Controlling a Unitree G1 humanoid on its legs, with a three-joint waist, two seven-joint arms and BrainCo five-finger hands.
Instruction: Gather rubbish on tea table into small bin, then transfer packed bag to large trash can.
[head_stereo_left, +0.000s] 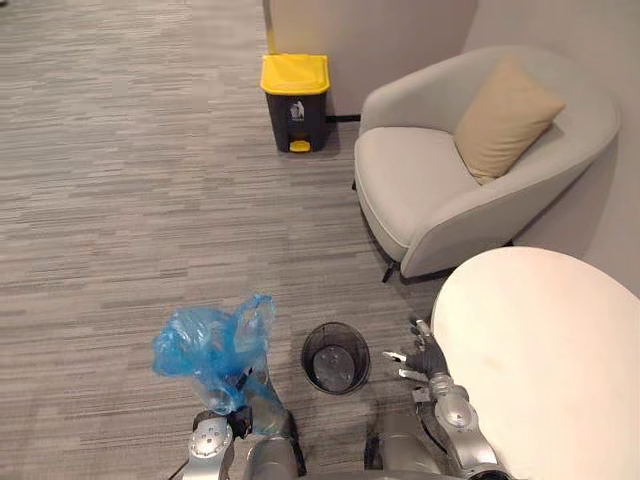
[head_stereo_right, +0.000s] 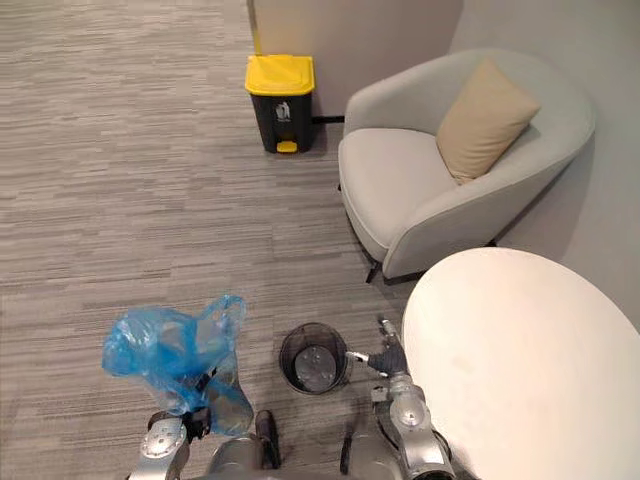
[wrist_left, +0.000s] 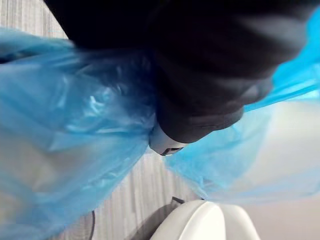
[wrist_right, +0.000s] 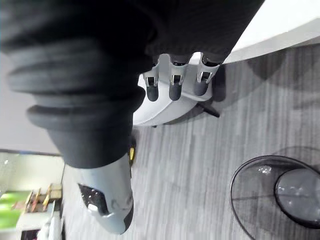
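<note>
**Blue bag at the left hand, beside the small bin**

The crumpled, translucent blue plastic bag (head_stereo_left: 208, 350) bulges at the left hand (wrist_left: 200, 90), just left of the small round black mesh bin (head_stereo_left: 335, 357) on the grey carpet. Pale shapes show dimly through its film. The film wraps that hand, and its fingers are closed. The right hand (head_stereo_left: 420, 360) hangs with fingers relaxed and spread, holding nothing, by the edge of the round white tea table (head_stereo_left: 540, 360). The dark grey, yellow-lidded large trash can (head_stereo_left: 295, 100) stands well apart, against the wall.
</note>
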